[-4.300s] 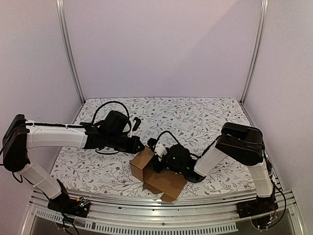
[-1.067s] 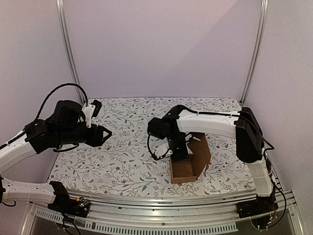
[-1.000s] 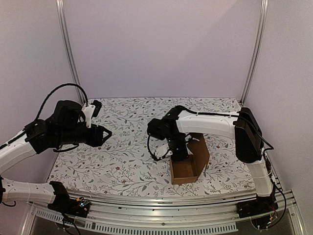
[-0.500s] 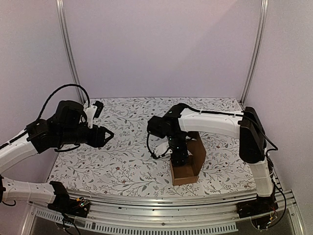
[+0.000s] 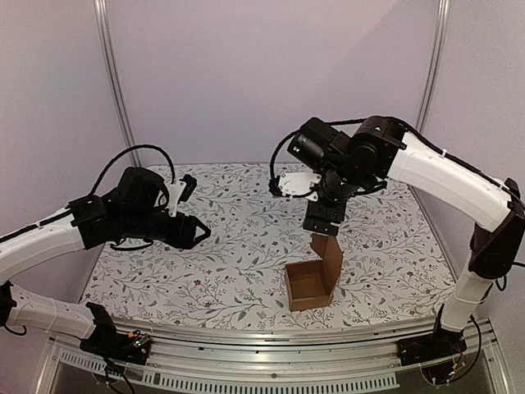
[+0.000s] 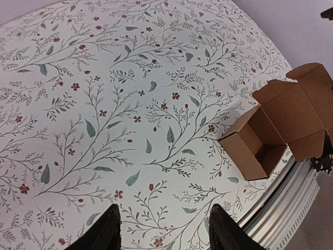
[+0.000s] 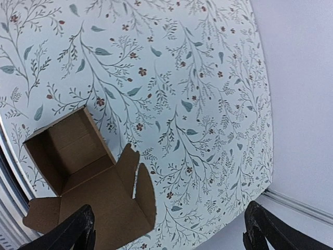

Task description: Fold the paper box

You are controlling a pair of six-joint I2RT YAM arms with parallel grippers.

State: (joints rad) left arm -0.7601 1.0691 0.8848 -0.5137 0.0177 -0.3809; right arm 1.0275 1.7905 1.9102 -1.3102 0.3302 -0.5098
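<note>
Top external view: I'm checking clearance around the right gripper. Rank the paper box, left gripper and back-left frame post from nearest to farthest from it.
1. paper box, below the right gripper, near the front edge.
2. left gripper, off to the left at mid-depth.
3. back-left frame post, at the far left corner.

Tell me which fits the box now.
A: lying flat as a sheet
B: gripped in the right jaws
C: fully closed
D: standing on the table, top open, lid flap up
D: the box sits on the table with its inside showing and its lid flap raised, and nothing grips it.
</note>
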